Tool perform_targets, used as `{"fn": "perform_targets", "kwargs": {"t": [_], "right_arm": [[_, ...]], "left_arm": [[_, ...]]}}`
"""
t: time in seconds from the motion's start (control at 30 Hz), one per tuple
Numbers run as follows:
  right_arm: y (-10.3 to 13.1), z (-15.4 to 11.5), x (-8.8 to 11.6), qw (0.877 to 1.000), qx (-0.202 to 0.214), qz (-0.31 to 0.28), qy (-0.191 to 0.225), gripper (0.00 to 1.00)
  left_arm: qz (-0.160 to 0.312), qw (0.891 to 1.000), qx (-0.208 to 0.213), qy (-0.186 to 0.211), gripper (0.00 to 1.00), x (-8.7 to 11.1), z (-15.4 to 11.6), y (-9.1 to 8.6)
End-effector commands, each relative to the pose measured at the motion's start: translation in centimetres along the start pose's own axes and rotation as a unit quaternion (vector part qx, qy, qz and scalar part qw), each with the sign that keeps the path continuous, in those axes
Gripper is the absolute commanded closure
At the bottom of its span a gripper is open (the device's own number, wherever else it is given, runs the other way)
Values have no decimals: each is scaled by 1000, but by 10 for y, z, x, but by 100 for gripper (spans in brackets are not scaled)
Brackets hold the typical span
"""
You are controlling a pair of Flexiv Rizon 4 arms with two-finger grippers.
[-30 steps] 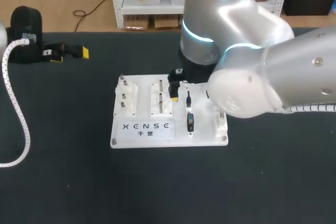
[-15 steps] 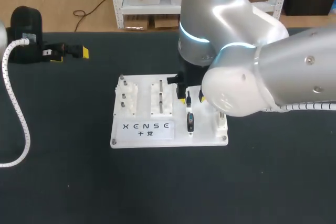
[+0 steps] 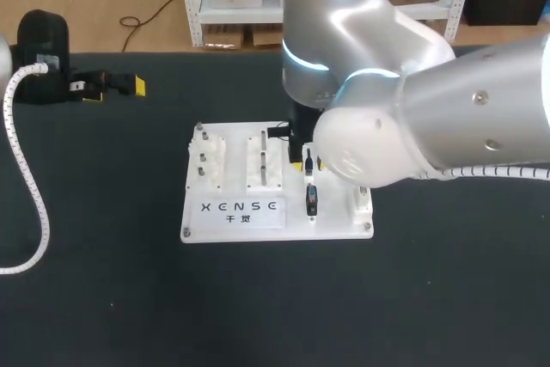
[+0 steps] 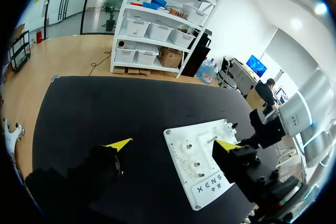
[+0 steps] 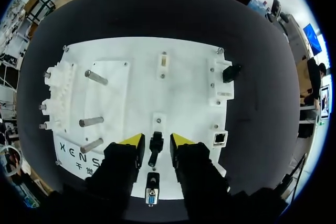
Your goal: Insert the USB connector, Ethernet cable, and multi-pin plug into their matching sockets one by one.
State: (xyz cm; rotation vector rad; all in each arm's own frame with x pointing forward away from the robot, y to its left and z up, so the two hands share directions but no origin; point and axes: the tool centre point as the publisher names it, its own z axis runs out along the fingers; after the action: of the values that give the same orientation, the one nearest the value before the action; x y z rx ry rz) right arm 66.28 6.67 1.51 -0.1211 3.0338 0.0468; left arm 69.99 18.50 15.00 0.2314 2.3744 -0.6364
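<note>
The right arm point(image 3: 387, 126) has swung left over the white board point(image 3: 215, 221); its closing jaws straddle the black plug point(image 5: 156, 142) standing mid-board. Probably light, rigid: pinch its 2 flat sides. Left jaws released.

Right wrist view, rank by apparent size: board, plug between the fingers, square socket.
1. Board
2. Plug
3. Square socket
Last two look close; the plug may sit nearer, so unsure.
</note>
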Motion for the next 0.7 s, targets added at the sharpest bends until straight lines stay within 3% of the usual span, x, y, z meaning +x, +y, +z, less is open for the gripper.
{"fn": "perform_targets", "kwargs": {"t": [0.03,0.2,0.7], "right_arm": [[3,1,-2,1000,1,5,2,82],[4,-1,-1,1000,-2,7,0,100],[-5,-24,-2,999,-17,2,-29,100]], "left_arm": [[0,1000,0,0,0,0,0,0],[0,1000,0,0,0,0,0,0],[0,1000,0,0,0,0,0,0]]}}
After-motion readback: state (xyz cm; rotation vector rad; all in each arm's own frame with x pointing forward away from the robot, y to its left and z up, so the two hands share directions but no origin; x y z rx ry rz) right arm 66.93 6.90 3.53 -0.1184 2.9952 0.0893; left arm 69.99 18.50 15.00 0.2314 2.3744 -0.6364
